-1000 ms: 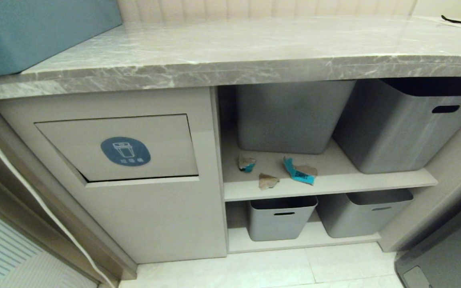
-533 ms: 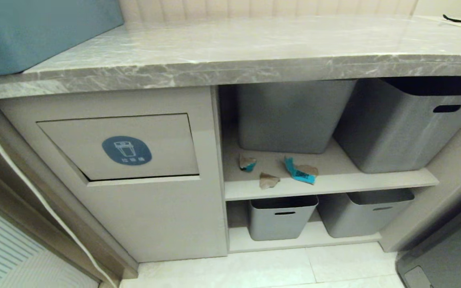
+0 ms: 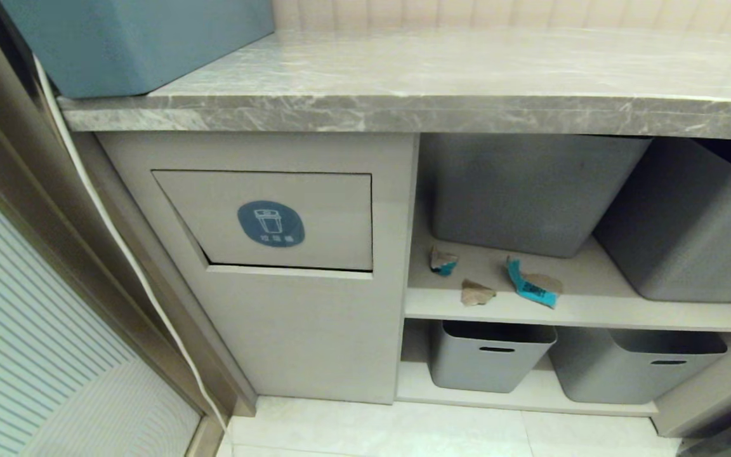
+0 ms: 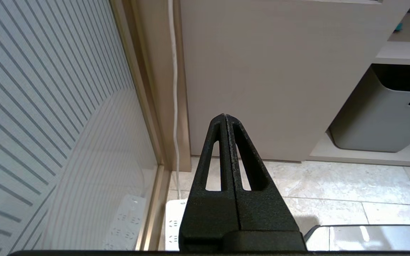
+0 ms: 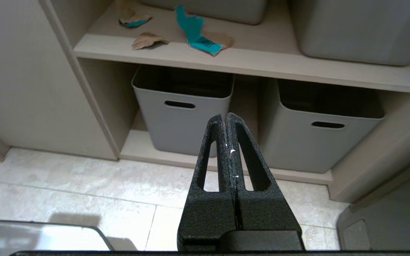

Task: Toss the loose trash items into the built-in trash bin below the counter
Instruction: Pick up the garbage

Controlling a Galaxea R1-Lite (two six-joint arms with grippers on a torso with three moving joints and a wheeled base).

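Three torn trash scraps lie on the middle shelf under the marble counter (image 3: 403, 95): a small brown-and-teal piece (image 3: 443, 260), a plain brown piece (image 3: 476, 292) and a larger teal-printed piece (image 3: 532, 284). They also show in the right wrist view, where the larger teal-printed piece (image 5: 199, 33) is plainest. The built-in trash bin (image 3: 276, 222) is a beige flap with a round blue sticker, left of the shelves. Neither arm is in the head view. My left gripper (image 4: 225, 115) is shut and empty, low before the cabinet front. Shut and empty too, my right gripper (image 5: 225, 115) hangs low before the lower tubs.
Grey storage tubs stand on the middle shelf (image 3: 518, 190) and on the bottom shelf (image 3: 489, 355). A teal box (image 3: 137, 38) sits on the counter's left end. A white cable (image 3: 118, 241) runs down beside a striped glass panel (image 3: 35, 317). A white power strip (image 4: 173, 220) lies on the tiled floor.
The whole head view has shifted right, so the camera has turned or driven to the left. The scraps, bin flap and tubs keep their places relative to each other.
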